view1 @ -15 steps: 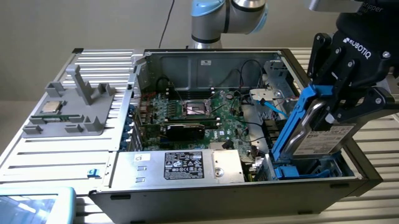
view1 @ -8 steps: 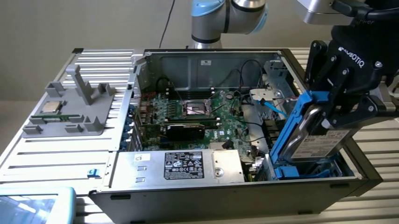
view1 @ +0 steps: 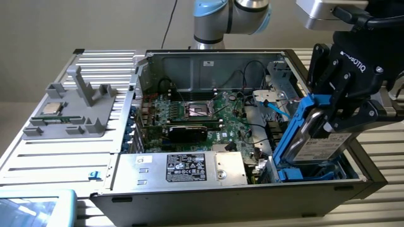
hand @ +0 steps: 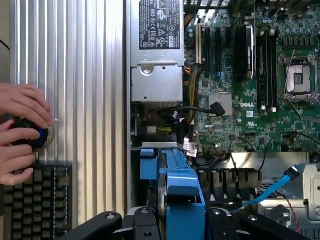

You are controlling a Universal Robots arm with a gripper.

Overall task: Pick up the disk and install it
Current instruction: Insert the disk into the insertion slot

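Exterior view: the tool [view1: 323, 120] is black with "ROBOTIQ" in white on its body, and it is clamped on the upper end of the disk [view1: 315, 144]. The disk is tilted, with its lower end inside the open PC case [view1: 208, 201] at the corner on the exterior view's right. Its white label is too small to read. The power supply [view1: 189, 168] has a black label, text illegible. The processor chip [view1: 52, 108] sits on the grey fixture [view1: 69, 120], well apart.

Wrist view: the disk's [hand: 177, 185] blue frame sits between the tool's [hand: 180, 222] fingers. "DELL" reads on the motherboard [hand: 250, 75] — a person's hands [hand: 20, 130] grip a round black knob [hand: 30, 137] just beside a keyboard [hand: 37, 200].
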